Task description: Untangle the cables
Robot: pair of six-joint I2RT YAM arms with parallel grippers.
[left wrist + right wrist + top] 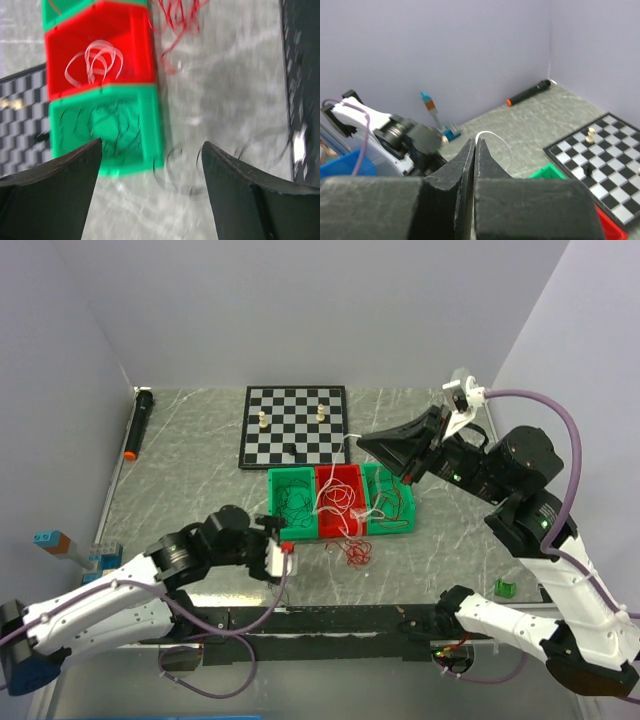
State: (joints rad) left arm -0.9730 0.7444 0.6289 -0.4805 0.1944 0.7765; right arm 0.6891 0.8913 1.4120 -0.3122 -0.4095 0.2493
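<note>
Three bins sit in a row, and the red bin (352,478) in the middle is the one to watch: it holds a loose nest of white cables (335,498), pale loops piled on its floor. Touching it on the left arm's side is the left green bin (290,473), filled with fine black cables (293,502) in dark curls. Touching it on the other side is the right green bin (400,528), with a few red strands inside, too thin to sort out from here. On the table (200,470) just in front of the red bin lies a small heap of red cables (355,552), outside every container. The left gripper (152,145) hangs low on the near side of the left green bin, jaws wide apart and nothing between them; below it some stray black loops (175,175) lie on the table just beside that bin's near corner. The right gripper (474,142) is raised above and behind the red bin, over toward the right green bin, its jaws pressed together on a white cable (495,137) that arcs out from the fingertips. Beyond the red bin lies the chessboard (295,430), a couple of pieces standing on it.
</note>
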